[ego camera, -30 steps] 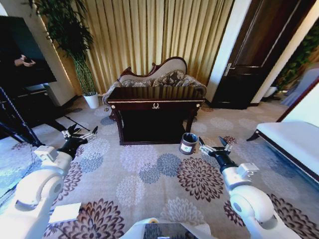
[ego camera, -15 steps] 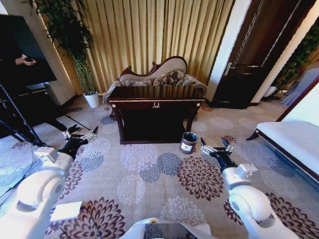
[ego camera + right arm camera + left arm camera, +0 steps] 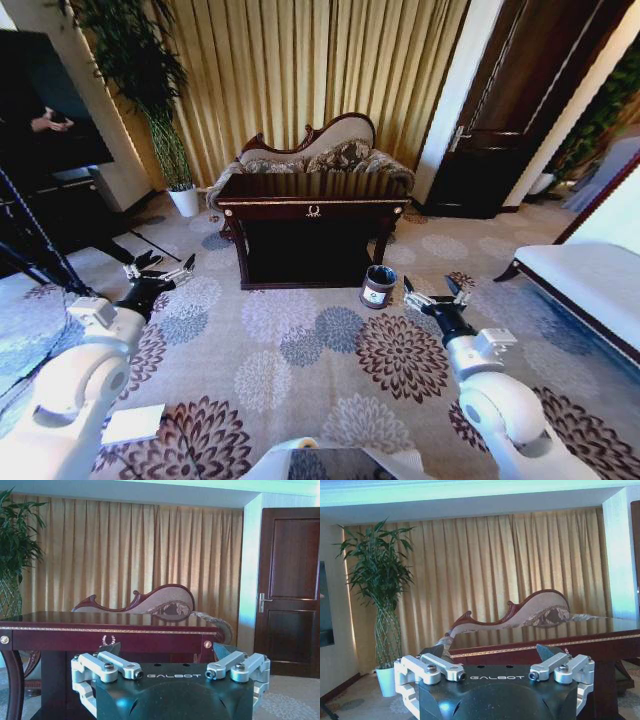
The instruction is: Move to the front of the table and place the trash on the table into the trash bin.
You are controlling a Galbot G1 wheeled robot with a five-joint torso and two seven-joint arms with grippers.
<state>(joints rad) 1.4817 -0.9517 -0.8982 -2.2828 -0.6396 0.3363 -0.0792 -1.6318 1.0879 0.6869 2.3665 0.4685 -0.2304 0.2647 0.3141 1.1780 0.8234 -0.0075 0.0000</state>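
From the head, the desk (image 3: 312, 205) is seen at twelve o'clock, the trash bin (image 3: 378, 286) on the carpet at its one-o'clock corner. The left tool (image 3: 158, 270) and right tool (image 3: 433, 296) are held low, both released. At each wrist, spread fingers are seen before the desk (image 3: 600, 642) (image 3: 107, 627).

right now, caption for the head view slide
Both grippers, left and right, open, facing table and trash bin.
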